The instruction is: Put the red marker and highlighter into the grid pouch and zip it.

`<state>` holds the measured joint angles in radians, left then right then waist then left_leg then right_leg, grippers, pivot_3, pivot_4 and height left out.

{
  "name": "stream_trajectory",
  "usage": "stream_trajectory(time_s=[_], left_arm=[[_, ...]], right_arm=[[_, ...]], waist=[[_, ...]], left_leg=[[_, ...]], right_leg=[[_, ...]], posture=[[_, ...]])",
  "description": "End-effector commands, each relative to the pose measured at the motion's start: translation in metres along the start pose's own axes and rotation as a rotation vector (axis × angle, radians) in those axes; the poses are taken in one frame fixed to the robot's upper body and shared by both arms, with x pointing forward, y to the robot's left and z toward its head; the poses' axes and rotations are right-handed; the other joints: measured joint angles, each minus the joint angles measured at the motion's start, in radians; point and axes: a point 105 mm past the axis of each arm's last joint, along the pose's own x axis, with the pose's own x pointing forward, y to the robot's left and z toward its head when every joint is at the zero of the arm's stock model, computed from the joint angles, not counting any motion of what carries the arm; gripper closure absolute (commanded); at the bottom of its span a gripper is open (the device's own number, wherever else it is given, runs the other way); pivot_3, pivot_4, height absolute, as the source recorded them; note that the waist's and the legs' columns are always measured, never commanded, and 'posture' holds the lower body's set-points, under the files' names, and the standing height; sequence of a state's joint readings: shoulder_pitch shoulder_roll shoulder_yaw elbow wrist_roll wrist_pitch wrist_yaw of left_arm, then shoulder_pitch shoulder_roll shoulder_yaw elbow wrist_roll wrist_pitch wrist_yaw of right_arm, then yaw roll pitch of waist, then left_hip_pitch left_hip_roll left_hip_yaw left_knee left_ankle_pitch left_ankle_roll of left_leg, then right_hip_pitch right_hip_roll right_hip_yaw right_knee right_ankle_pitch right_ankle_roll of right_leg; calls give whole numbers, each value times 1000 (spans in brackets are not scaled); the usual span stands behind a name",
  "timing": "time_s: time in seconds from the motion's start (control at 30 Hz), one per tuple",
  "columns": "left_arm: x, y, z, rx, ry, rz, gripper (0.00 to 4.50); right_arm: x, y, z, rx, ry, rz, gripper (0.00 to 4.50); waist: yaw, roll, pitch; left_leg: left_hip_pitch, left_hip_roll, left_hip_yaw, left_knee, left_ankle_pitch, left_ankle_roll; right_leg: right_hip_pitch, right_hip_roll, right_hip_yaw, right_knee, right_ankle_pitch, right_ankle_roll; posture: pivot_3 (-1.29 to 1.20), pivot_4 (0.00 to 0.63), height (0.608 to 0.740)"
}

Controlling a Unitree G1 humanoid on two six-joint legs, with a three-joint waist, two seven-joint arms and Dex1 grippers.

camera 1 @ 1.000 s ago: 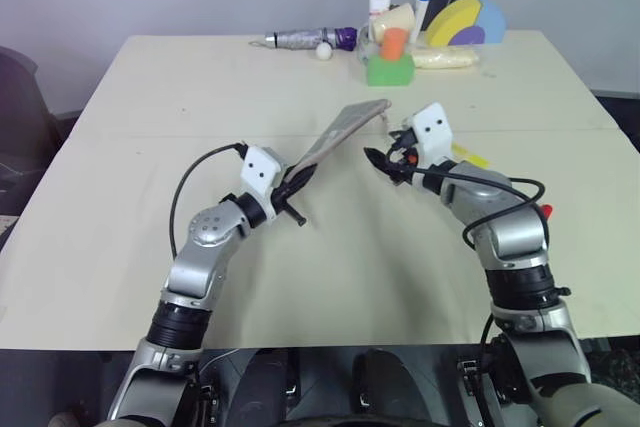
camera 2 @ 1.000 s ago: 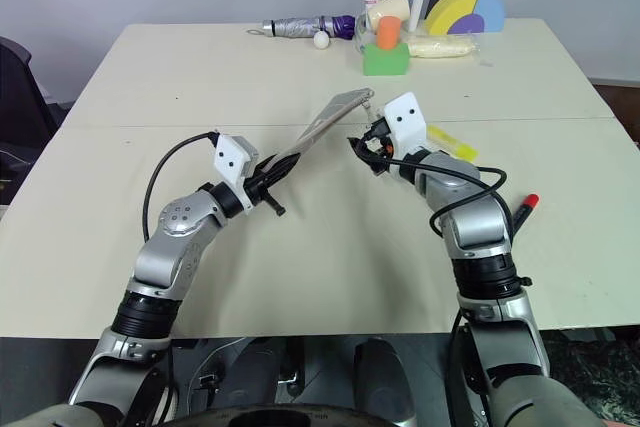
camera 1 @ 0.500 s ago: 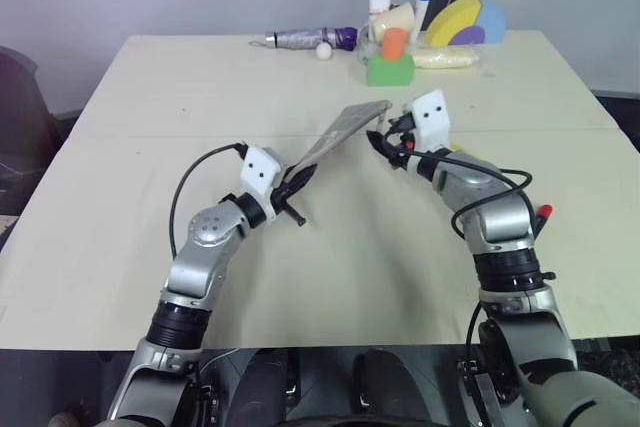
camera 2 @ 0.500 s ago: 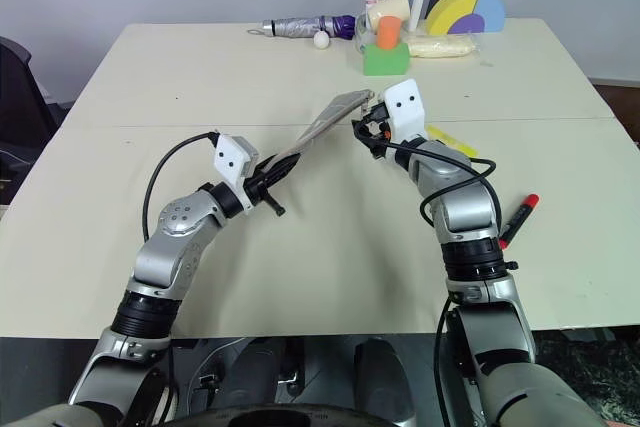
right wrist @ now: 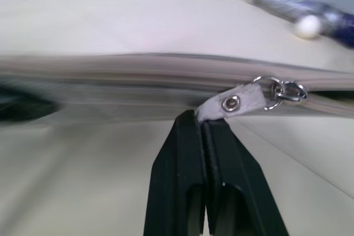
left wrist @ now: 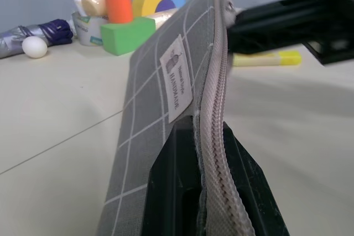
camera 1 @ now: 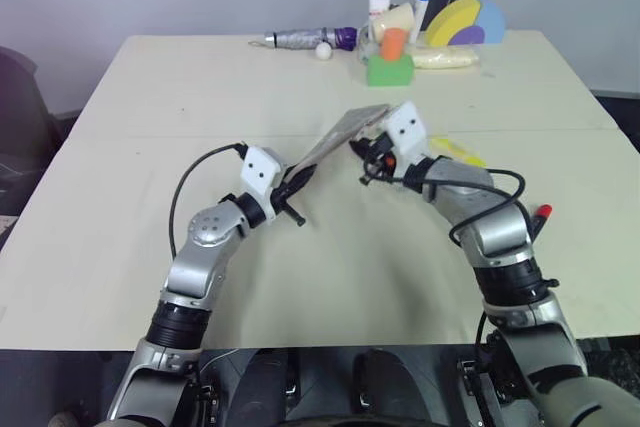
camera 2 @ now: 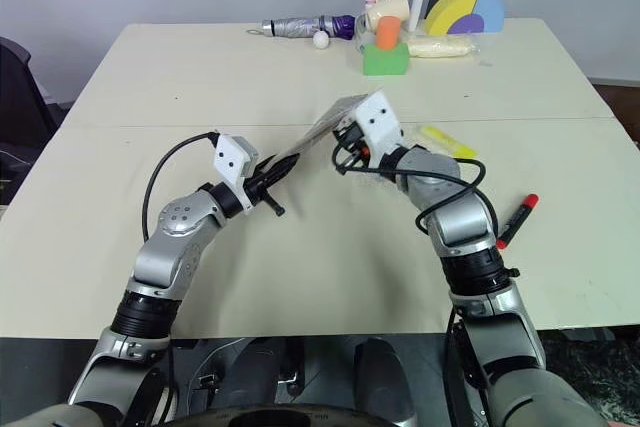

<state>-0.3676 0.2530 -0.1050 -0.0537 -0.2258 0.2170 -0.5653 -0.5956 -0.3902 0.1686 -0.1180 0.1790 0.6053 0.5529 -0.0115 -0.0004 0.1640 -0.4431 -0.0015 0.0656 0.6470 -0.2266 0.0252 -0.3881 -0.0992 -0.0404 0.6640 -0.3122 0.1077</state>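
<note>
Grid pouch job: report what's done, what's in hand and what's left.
Done: nothing packed. The highlighter and red marker lie on the table. In hand: left hand holds the pouch up; right hand pinches the zipper strap. Left: open it, load both, zip.

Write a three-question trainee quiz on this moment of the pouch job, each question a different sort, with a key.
1. True or false: the highlighter is already inside the grid pouch.
2. Multiple choice: the right gripper is shut on
A. the red marker
B. the pouch's zipper pull strap
C. the green block
3. Fill in: the left gripper holds the pouch by its ____ end, away from the pull.

Key:
1. False; it lies on the table to the right of the right gripper.
2. B
3. Near end; its fingers clamp the fabric below the white label.
</note>
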Motion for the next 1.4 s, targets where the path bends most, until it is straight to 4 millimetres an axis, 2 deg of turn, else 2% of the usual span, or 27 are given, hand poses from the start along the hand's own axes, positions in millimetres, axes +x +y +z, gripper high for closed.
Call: stream_trajectory(time_s=[0.03,0.37,0.6,0.73,0.77,0.83,0.9,1.0,1.03,1.13,1.27,1.4], left_arm=[[3,-3,8,28,-22,-13,4500],[9,-8,6,26,-21,-22,4500],[12,-7,6,20,-30,-8,4500],[14,-5,7,22,-38,2,4500],[15,-5,8,22,-40,5,4500],[15,-4,8,23,-42,8,4500],[15,-4,8,27,-40,8,4500],[14,-2,7,46,-30,10,4500],[13,-1,6,54,-25,13,4500],[13,2,4,81,-5,25,4500],[16,-1,-3,152,39,18,4500],[18,-6,-7,147,48,18,4500]], right_arm=[[-1,30,19,-92,-40,124,4423],[-6,96,19,-220,15,403,4423],[-10,92,15,-217,54,403,4423],[-13,83,15,-219,61,369,4423],[-15,74,14,-205,70,342,4423],[-22,57,11,-181,90,296,3900],[-30,37,7,-169,113,225,3125],[-46,2,-3,-122,154,94,1487],[-52,-13,-8,-99,171,41,1106],[-71,-58,-25,-7,211,-132,1106],[-93,-122,-57,83,278,-383,1106],[-106,-159,-75,97,328,-515,1106]], waist=[[0,0,0],[1,-1,0],[1,-1,1],[1,-1,1],[1,-2,1],[3,-2,1],[6,-2,1],[6,-2,1],[5,-2,1],[4,-3,1],[3,-3,1],[1,-2,1]], left_leg=[[0,0,0,0,0,0],[0,0,-1,0,0,0],[0,0,-1,0,0,0],[0,0,-1,0,0,0],[0,0,-1,0,0,0],[0,0,-1,0,0,0],[0,-1,-1,0,0,0],[-1,-1,-1,0,-1,1],[-1,-1,-1,0,-1,1],[-1,-1,-1,0,-1,1],[0,-1,-1,0,-1,1],[0,-1,1,0,-1,1]], right_leg=[[0,0,0,0,0,0],[0,-1,0,0,0,0],[0,-2,0,0,0,0],[0,-2,0,0,0,0],[0,-2,0,0,0,0],[0,-2,0,-1,0,0],[1,-3,-1,-1,0,0],[1,-3,-1,-2,0,0],[1,-3,-1,-2,0,0],[1,-3,-1,-2,0,0],[1,-3,-1,-2,0,0],[1,-2,-1,-2,0,0]], posture=[[0,150,740],[0,150,740],[0,150,740],[0,150,740],[0,150,740],[0,150,740],[0,150,740],[0,150,740],[0,150,740],[0,150,740],[0,150,740],[0,150,740]])
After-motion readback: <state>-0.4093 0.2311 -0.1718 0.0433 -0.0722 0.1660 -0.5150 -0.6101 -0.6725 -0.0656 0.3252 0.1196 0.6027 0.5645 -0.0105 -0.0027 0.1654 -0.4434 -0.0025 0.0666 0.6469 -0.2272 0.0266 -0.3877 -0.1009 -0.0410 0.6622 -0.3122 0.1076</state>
